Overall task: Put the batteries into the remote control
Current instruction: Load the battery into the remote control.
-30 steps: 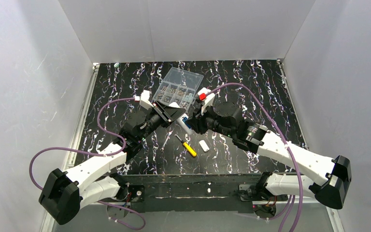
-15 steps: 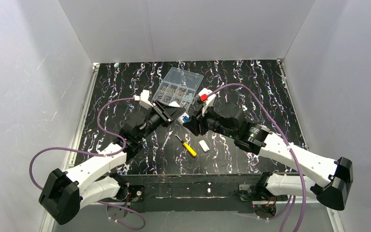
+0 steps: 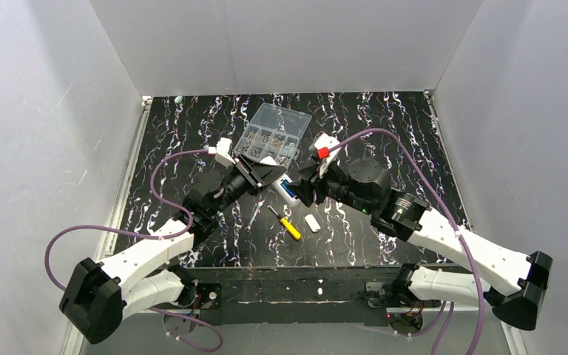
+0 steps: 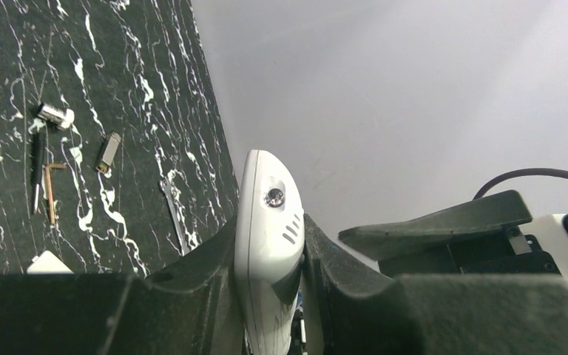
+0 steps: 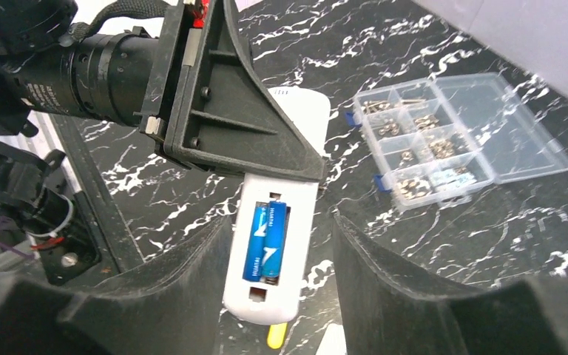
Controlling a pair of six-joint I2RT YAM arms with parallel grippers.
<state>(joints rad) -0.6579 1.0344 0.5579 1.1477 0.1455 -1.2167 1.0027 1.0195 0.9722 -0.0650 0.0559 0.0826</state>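
Widening over the last second, my right claw (image 5: 281,285) has let go and drawn back a little from the remote. The two small blue cylindrical batteries (image 5: 265,241) now lie side by side in the open bay on the back of the slim white plastic remote control (image 5: 302,222). I judge the loading itself done, with only the bay left to close.

The remote is held up off the black marbled surface (image 5: 451,244), slanting between my two arms. My left claw (image 4: 268,259) is clamped tight across its body. My right claw stands well apart, one finger on each side of the remote's near end. It holds nothing and, as far as I can tell, touches nothing.

Below on the surface lie the small white cover piece (image 3: 311,222) and the yellow-handled screwdriver (image 3: 290,226). The clear plastic compartment box (image 3: 274,132) sits further back.
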